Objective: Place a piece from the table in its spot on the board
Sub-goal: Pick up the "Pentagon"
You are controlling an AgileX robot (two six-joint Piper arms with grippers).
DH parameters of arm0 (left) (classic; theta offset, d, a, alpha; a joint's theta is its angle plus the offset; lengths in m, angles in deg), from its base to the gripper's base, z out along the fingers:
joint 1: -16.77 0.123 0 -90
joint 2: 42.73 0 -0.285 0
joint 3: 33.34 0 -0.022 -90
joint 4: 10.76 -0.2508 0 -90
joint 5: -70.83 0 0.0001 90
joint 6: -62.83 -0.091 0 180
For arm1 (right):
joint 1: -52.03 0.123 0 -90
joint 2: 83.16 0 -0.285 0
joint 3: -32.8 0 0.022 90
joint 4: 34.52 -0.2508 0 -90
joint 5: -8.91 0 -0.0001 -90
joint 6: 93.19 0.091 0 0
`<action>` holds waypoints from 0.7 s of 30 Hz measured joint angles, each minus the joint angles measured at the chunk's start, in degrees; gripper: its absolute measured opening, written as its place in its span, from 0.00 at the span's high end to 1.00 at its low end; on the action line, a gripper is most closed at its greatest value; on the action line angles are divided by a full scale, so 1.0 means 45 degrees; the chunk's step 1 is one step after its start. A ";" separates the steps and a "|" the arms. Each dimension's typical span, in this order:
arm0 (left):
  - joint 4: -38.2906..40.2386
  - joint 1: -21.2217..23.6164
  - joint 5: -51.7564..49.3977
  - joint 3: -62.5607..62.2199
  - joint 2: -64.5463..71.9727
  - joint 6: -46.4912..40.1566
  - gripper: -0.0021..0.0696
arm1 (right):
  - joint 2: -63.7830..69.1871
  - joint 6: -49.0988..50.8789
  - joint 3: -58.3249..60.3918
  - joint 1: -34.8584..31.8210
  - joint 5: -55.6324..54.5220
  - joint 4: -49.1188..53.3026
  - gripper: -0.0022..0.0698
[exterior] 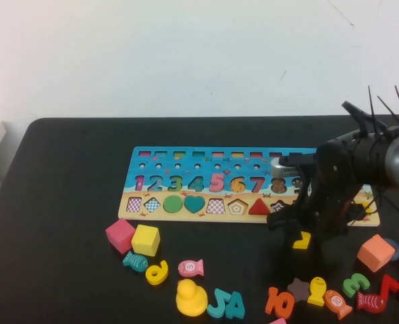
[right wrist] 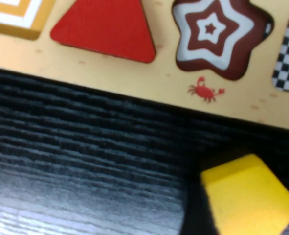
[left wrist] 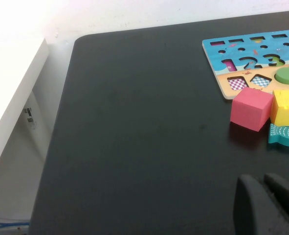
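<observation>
The puzzle board (exterior: 185,158) lies in the middle of the black table; it holds number slots and a row of shape slots. My right gripper (exterior: 297,233) hangs just in front of the board's right part, open over a yellow piece (exterior: 302,240). In the right wrist view the yellow piece (right wrist: 247,196) is close and blurred, just in front of the board's edge (right wrist: 134,78), below the empty star slot (right wrist: 212,34) and near the red triangle (right wrist: 102,29). My left gripper (left wrist: 266,203) is out of the high view; it is shut and empty above bare table left of the board (left wrist: 222,54).
Loose pieces lie in front of the board: a pink cube (exterior: 120,235), a yellow cube (exterior: 146,239), a yellow duck (exterior: 190,298), an orange cube (exterior: 376,252), plus fish and numbers along the front edge. A white shelf (left wrist: 12,88) stands beyond the table's left edge.
</observation>
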 joint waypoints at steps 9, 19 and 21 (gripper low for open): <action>0.0000 0.0000 0.0000 0.0000 0.0000 0.0000 0.97 | 0.0008 -0.0029 -0.0021 0.0000 -0.0091 0.0000 0.46; 0.0000 0.0000 0.0000 0.0000 0.0000 0.0000 0.97 | -0.0882 -0.0243 0.0010 0.0000 0.0135 -0.0373 0.46; 0.0000 0.0000 0.0000 0.0000 0.0000 0.0000 0.97 | -0.1274 -0.0353 0.0010 0.0000 0.0022 -0.0523 0.46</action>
